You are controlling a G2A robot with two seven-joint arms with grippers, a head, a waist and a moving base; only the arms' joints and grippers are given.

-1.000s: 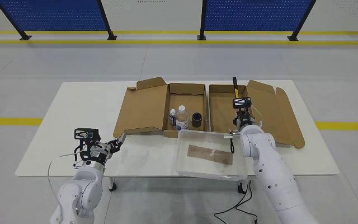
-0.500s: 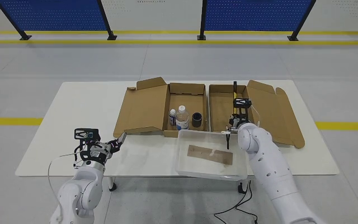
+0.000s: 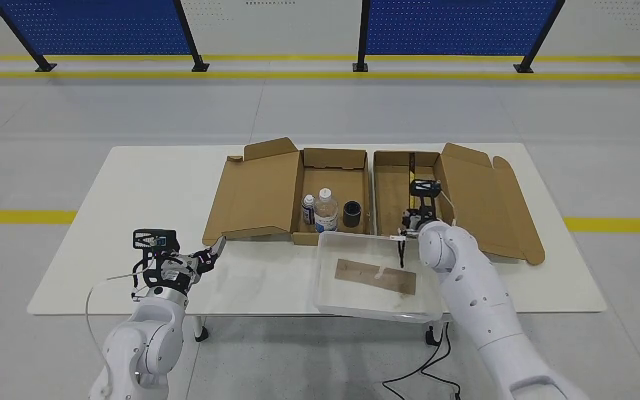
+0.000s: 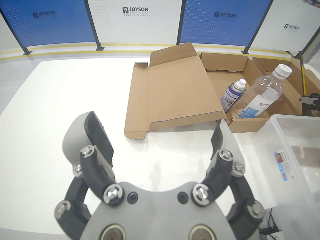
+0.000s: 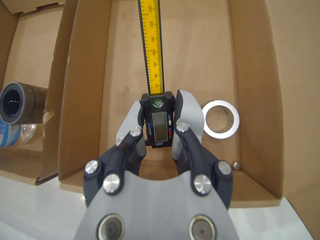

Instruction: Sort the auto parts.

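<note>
My right gripper [image 5: 157,112] is shut on a digital caliper [image 5: 151,38], clamping its black display head, with the yellow ruler pointing away over the right cardboard box [image 5: 252,51]. In the top view the right gripper [image 3: 420,200] is over that box's [image 3: 395,185] near part. A metal ring [image 5: 220,119] and a small metal piece [image 5: 236,165] lie on the box floor. My left gripper [image 4: 160,136] stands open above the bare table, near the front left [image 3: 210,252].
The left cardboard box [image 3: 333,165] holds a spray can [image 4: 233,96], a clear plastic bottle [image 4: 262,95] and a dark cylinder [image 5: 18,103]. A clear plastic bin [image 3: 340,292] with a brown board [image 3: 374,276] in it sits at the table's front. Box flaps [image 3: 255,195] lie open.
My right gripper has lowered the caliper and carried it a little to the left, over the right box. The left arm has kept still.
</note>
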